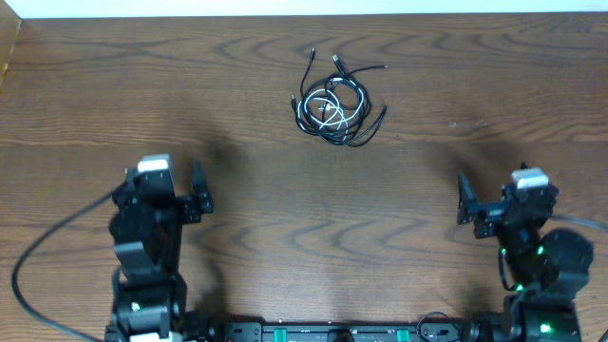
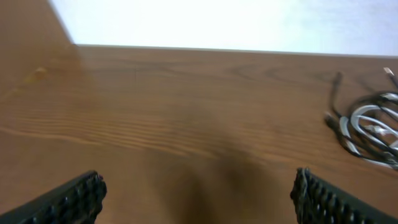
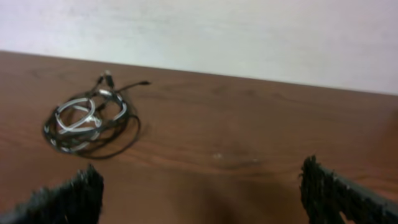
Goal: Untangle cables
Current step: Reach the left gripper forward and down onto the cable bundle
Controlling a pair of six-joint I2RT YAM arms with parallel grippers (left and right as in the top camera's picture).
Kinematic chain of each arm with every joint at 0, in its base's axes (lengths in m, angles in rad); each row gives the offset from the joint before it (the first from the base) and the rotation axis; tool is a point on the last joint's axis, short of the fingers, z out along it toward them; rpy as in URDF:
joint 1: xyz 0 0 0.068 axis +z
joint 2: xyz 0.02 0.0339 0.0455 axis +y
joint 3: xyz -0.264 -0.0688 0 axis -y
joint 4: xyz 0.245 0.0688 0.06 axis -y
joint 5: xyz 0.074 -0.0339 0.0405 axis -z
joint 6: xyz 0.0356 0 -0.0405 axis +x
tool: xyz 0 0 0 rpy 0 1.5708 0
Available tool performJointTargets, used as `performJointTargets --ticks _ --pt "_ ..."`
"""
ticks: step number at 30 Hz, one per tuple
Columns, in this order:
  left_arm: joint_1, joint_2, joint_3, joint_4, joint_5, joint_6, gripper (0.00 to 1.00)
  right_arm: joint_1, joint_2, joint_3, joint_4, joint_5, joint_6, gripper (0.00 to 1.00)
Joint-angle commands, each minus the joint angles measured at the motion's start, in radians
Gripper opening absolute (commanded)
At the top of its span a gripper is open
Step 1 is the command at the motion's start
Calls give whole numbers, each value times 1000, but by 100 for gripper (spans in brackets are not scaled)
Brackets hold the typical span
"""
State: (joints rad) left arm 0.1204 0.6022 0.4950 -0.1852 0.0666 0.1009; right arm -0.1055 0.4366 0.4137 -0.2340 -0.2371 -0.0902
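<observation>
Brown wood-grain table [image 1: 285, 218]; pale wall [image 3: 249, 31] behind, possibly white.

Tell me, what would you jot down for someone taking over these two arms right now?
Left hand: open, empty, low over bare wood on the near side.
Right hand: open, empty, also on the near side.
Cables: one bunched tangle, black ones looped with a white one, lying toward the far middle of the table; neither hand touches it.
Done: nothing.
Left: all the untangling.

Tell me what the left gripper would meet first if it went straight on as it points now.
Nothing, as far as the left wrist view shows: ahead of the left gripper is only table, with the cables off to its right. Depth is unclear.
</observation>
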Motion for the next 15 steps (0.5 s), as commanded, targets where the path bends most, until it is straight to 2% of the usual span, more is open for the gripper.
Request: performJointTargets --ticks 1,8,15 --pt "-4 121 172 -89 135 -16 98 8 112 132 -65 -52 6 99" --pt "-10 416 574 -419 308 -16 97 8 382 431 -317 -167 7 99" --pt "-104 716 953 -720 306 -14 98 8 681 784 -623 -223 6 99"
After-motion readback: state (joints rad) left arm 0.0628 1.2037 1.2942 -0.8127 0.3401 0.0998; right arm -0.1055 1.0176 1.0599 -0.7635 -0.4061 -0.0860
